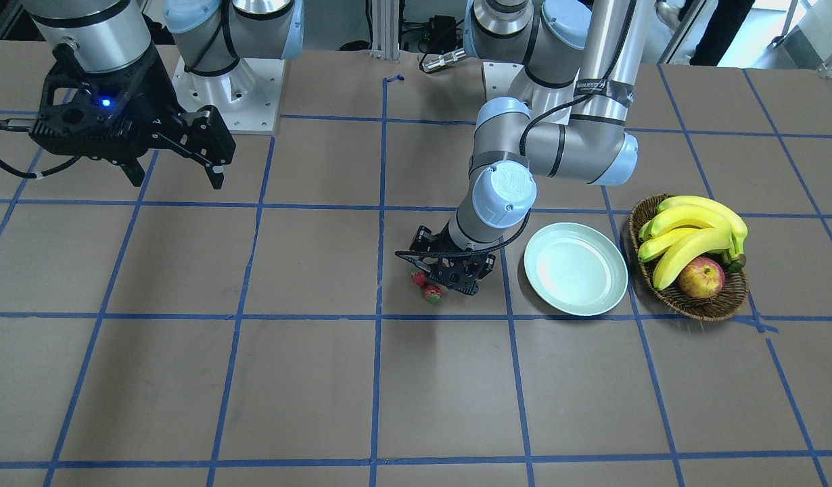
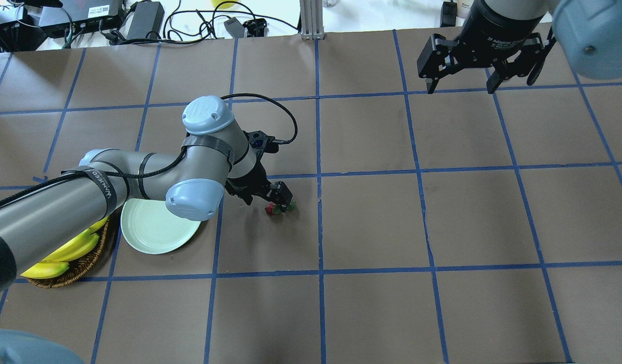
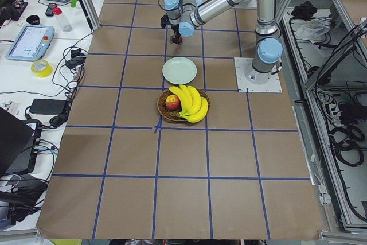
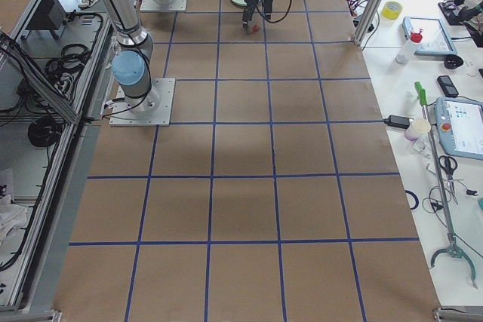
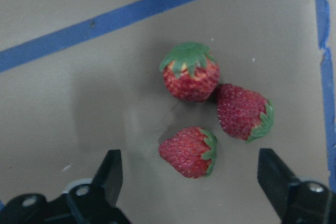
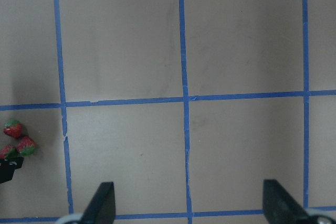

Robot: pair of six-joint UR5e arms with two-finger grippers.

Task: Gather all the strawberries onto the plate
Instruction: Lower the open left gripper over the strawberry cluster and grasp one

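Observation:
Three strawberries lie in a tight cluster on the brown table: one [image 5: 190,72] with its cap up, one [image 5: 243,112] to its right, one [image 5: 190,152] nearest my fingers. They also show in the front view [image 1: 427,287] and overhead view [image 2: 276,209]. My left gripper [image 5: 191,182] is open, low over the table, its fingers either side of the nearest strawberry, not touching it. The pale mint-green plate [image 1: 575,268] [image 2: 154,230] sits empty beside the left arm. My right gripper [image 2: 460,83] [image 1: 174,177] is open and empty, high above the table, far from the strawberries.
A brown wicker basket [image 1: 693,301] with bananas [image 1: 690,237] and a red-yellow apple [image 1: 701,277] stands just beyond the plate. My left arm's elbow [image 2: 194,199] is clear of the plate. Blue tape lines grid the table.

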